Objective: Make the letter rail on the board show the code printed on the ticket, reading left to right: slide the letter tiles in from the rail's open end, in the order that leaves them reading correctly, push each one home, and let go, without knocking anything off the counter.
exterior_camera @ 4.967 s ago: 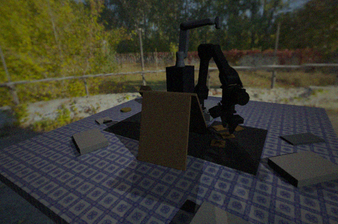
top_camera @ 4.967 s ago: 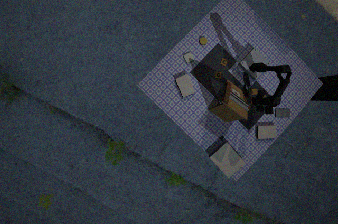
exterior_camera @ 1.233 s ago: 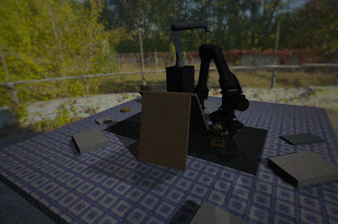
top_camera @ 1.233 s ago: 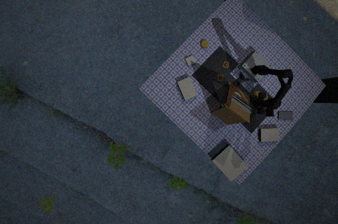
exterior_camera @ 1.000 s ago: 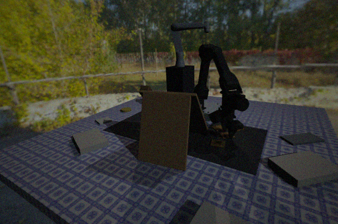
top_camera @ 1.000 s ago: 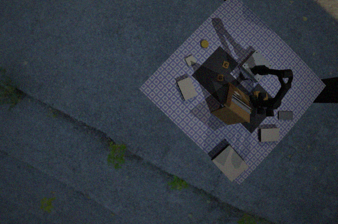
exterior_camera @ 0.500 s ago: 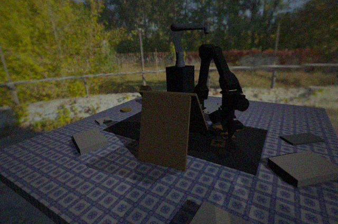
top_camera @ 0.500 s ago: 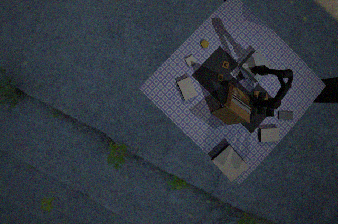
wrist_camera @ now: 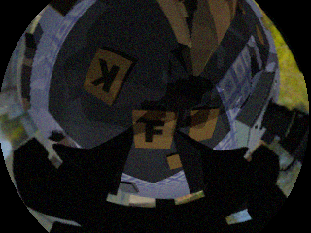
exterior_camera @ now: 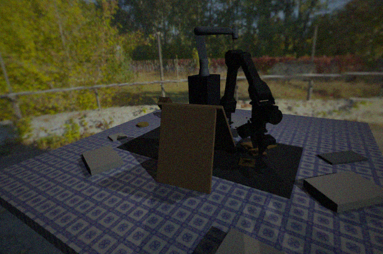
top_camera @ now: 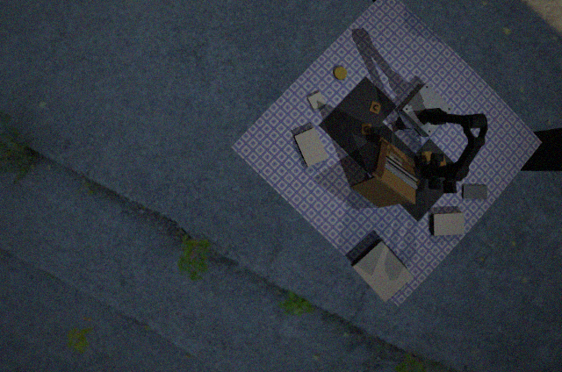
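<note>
Tan and square, the letter tile marked F [wrist_camera: 154, 130] sits between my black parallel-jaw gripper's [wrist_camera: 155, 149] fingers, which are open on its two sides, and it lies unpinched on the dark mat [exterior_camera: 278, 177]. Just beside it on the right in the wrist view lies another tan tile [wrist_camera: 205, 123] whose letter I cannot read, and further off to the upper left a tan tile marked K [wrist_camera: 107, 77] lies flat on the dark surface, well apart from the gripper. From the top view I see two more small tan tiles [top_camera: 375, 107] on the dark board [top_camera: 349, 118] on the far side of the brown upright cardboard-coloured panel [exterior_camera: 185, 145]; the panel stands tilted between the exterior camera and the rail, hiding the rail from that side. The black arm [exterior_camera: 257, 90] bends down behind the panel, next to a dark box with a grey pole [exterior_camera: 202, 56]. Around the mat lie several flat grey slabs [exterior_camera: 343, 190], a small round yellow disc [top_camera: 340, 72] and a small grey tile [top_camera: 316, 99]. Everything rests on a blue-and-white checked counter top [exterior_camera: 93, 214], outdoors, with a wooden fence [exterior_camera: 61, 89] and trees behind.
</note>
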